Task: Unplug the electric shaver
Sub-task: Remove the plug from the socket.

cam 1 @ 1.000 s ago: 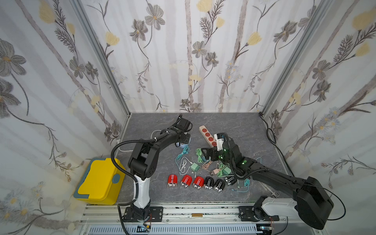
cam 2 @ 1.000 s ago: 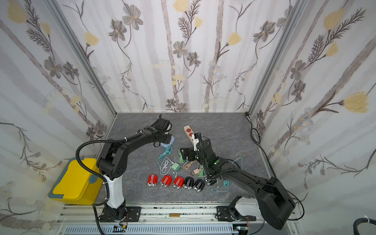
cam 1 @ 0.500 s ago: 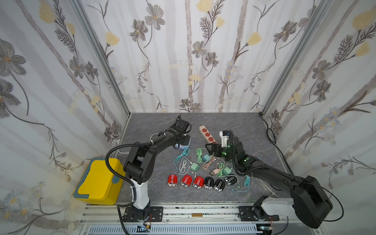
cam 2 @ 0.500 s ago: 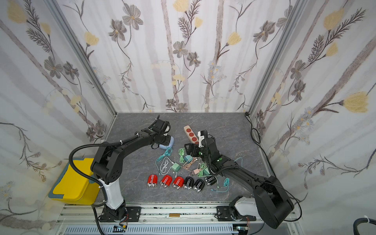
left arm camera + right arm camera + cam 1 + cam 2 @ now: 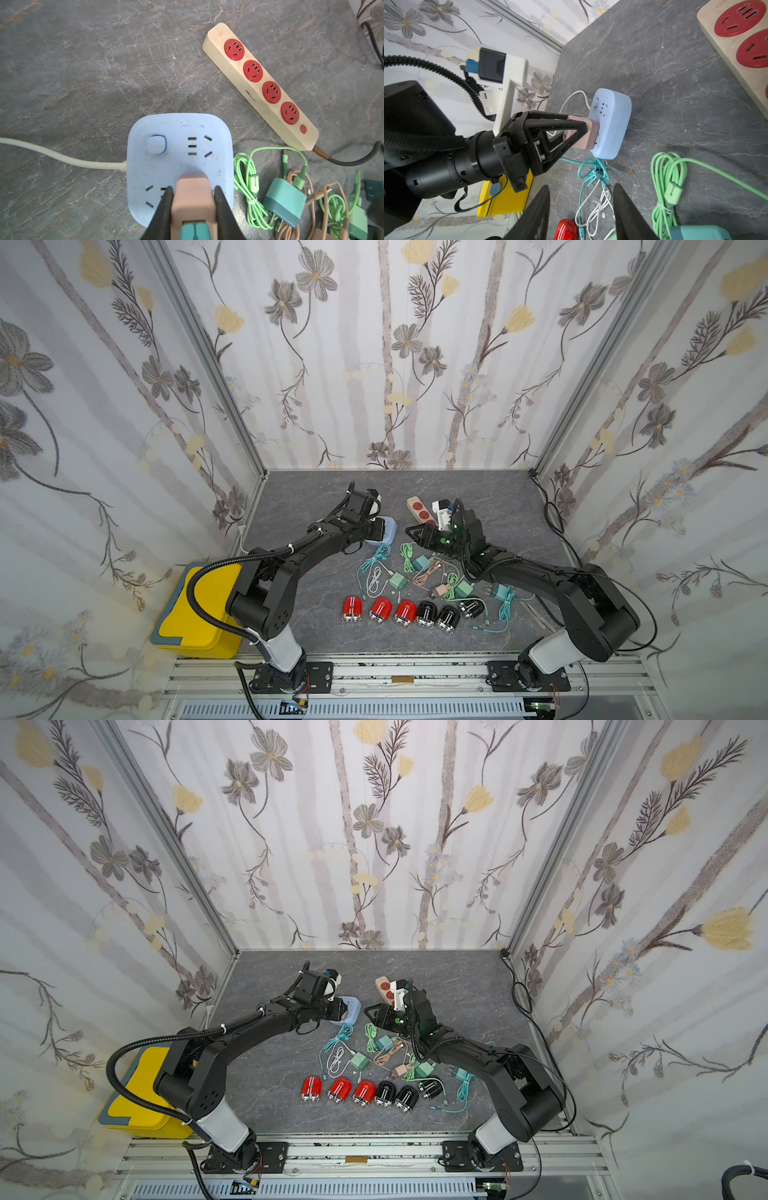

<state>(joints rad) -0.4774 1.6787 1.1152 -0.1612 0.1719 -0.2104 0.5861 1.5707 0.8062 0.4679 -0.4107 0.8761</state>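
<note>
Though based at opposite corners, stretched low over the grey table point(image 5: 316, 497) and nearly meeting near its middle. Clamped with the left gripper point(image 5: 192, 192), fingers tight on both sides of a pink adapter point(image 5: 588, 133) pressed against a blue block point(image 5: 178, 133) at 11 o'clock. Held above the loose cables point(image 5: 673, 188) at 1 o'clock with the right gripper point(image 5: 581, 186), fingers apart and empty.

Counted in both top views: three red shavers point(image 5: 380, 610) and three black shavers point(image 5: 446, 618) in one row at 6 o'clock, well apart from both grippers. Two socket units: the block, and a cream strip point(image 5: 261, 83) with four red outlets.

Shown only by the left wrist view: a teal plug point(image 5: 194, 230) in the adapter's back. Cannot tell which shaver that lead serves. Seen whole only from above: a yellow bin point(image 5: 199, 614) off the table at 8 o'clock.
</note>
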